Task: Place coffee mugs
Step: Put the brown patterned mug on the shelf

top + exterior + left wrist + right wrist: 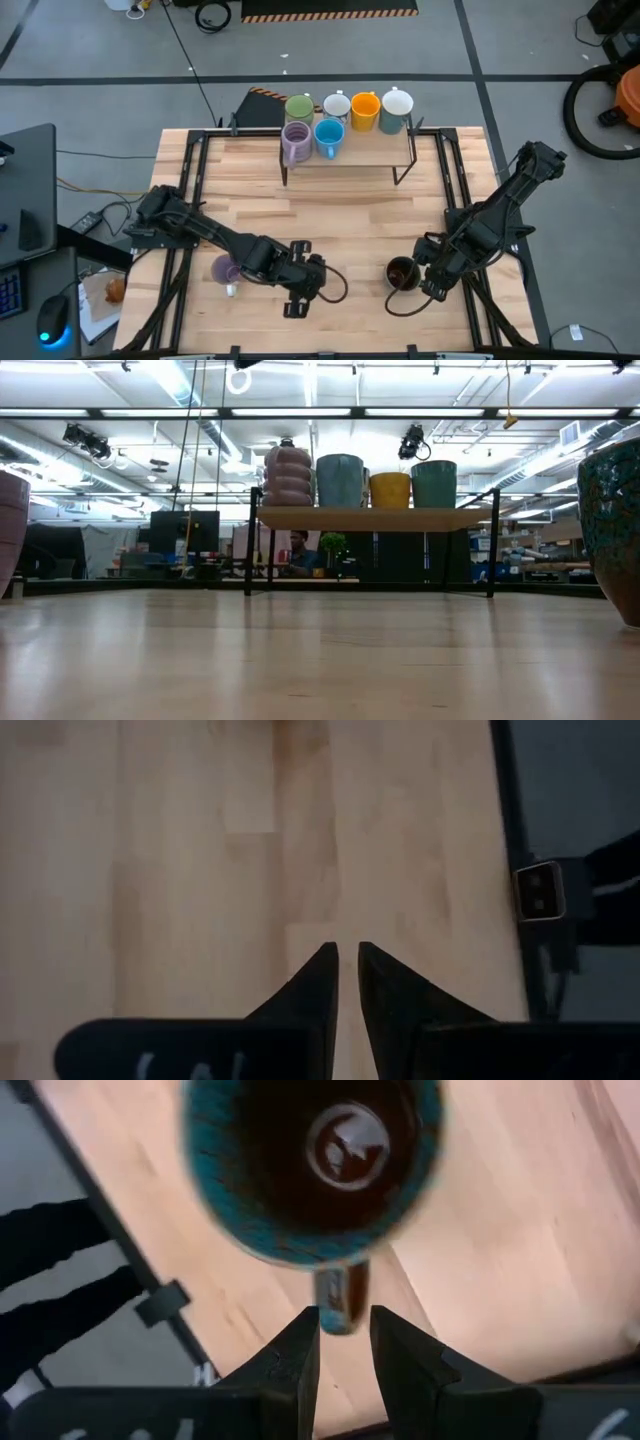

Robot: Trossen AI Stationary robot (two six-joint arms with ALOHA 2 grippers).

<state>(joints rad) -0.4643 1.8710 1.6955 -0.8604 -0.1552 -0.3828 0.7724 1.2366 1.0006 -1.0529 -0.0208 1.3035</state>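
Six ceramic mugs (340, 118) crowd the wooden shelf (345, 156); two stand on the worktop (330, 215). Right end effector (344, 1342) is above the dark mug's handle (340, 1295), not clamped; left end effector (346, 982) nearly closed, empty.

- A robotics lab or workshop hall: grey concrete floor (520, 40) with seam lines across the high view's top.
- Cables (185, 45) trail over the floor at upper left.
- A desk with a keyboard (8, 295) and mouse (52, 325) at lower left.
- Long ceiling strip lights (300, 412) and monitors (185, 532) in the low view's background.
- A butcher-block worktop (330, 215) on a black metal frame.
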